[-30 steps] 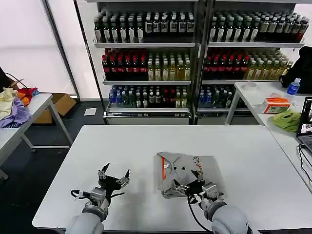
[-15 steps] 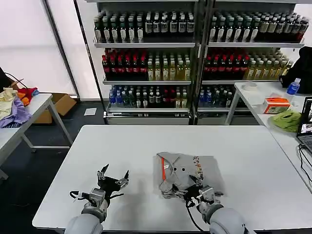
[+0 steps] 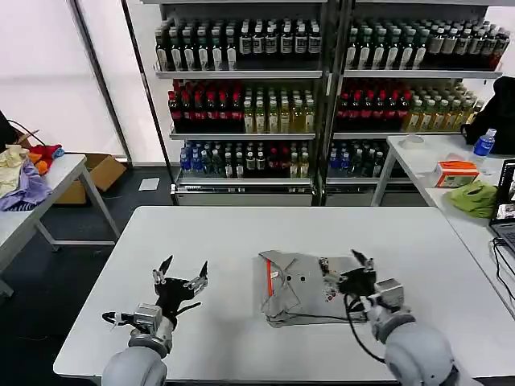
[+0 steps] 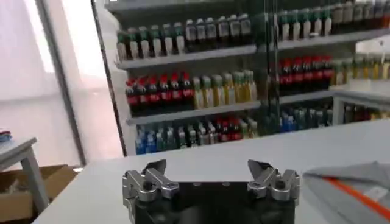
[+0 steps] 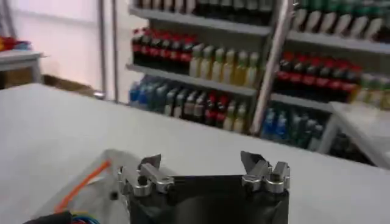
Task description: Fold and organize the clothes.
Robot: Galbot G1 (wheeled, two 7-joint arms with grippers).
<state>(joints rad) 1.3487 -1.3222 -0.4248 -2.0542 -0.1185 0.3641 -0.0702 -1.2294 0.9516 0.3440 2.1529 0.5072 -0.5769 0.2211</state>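
The clothes (image 3: 294, 296) lie as one folded grey pile in the middle of the white table (image 3: 241, 233). The top piece is light grey with a red-orange stripe (image 3: 259, 283) along its left edge. A small colourful print (image 3: 327, 283) shows on the darker grey layer to the right. My right gripper (image 3: 340, 264) hovers open over the pile's right part, holding nothing. The right wrist view shows the right gripper (image 5: 200, 159) open above bare table, with the pile's striped corner (image 5: 91, 182) beside it. My left gripper (image 3: 181, 273) stands open to the left of the pile. The left wrist view shows the left gripper (image 4: 206, 165) open and the garment (image 4: 353, 185) off to one side.
Shelves of bottles (image 3: 322, 88) stand behind the table. A side table on the right holds a green cloth (image 3: 475, 197), an orange box (image 3: 456, 172) and a laptop (image 3: 507, 201). A table at the left (image 3: 48, 181) carries coloured garments. A cardboard box (image 3: 100, 173) sits on the floor.
My right gripper has lifted off the pile's near edge, moved to the right over the pile and opened wide. The left gripper has shifted slightly left and tilted up.
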